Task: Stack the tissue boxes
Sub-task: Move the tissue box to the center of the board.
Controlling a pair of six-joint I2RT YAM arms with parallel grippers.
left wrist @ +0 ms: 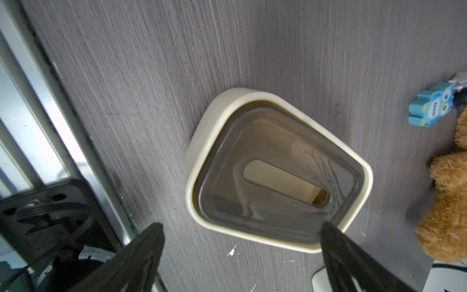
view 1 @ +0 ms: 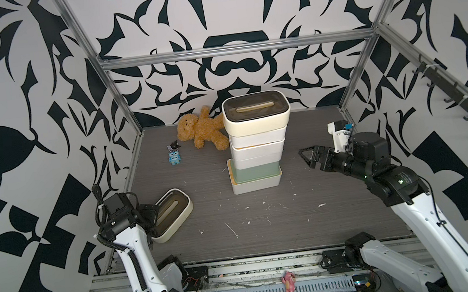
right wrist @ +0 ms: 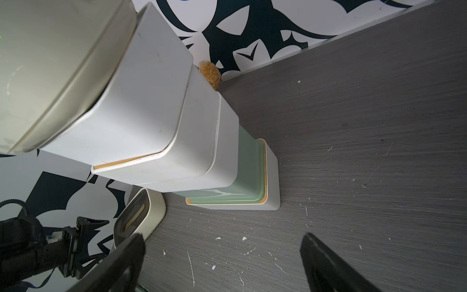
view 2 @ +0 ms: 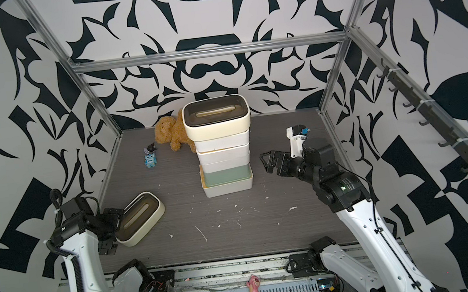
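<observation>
Standing nearest on the front rail is a small pink figure (view 1: 288,278). Just beyond it, on the near-left part of the grey table (view 1: 265,218), the left gripper (left wrist: 242,228) hovers over a loose cream tissue box (view 1: 173,212) with a dark slotted lid. Its jaws are spread wide. In the left wrist view one finger lies over a corner of the lid and the other over bare table, so nothing is pinched. The box lies flat, angled toward the left wall.

Farther in, at mid-table, rises the stack (view 1: 254,153) of six tissue boxes. A white box with a bamboo lid (view 1: 256,184) is at the bottom, with the sage green box (view 1: 256,172) on it. Three white ones follow, and a second cream box with a dark lid (view 1: 256,114) sits on top.

To the stack's right, clear of it, the right gripper (view 1: 306,158) hangs above the table with its jaws parted and empty, pointing toward the stack.

Behind the stack, near the back wall, a brown teddy bear (view 1: 201,129) lies on its back. A blue toy robot (view 1: 174,157) stands to the bear's left.
</observation>
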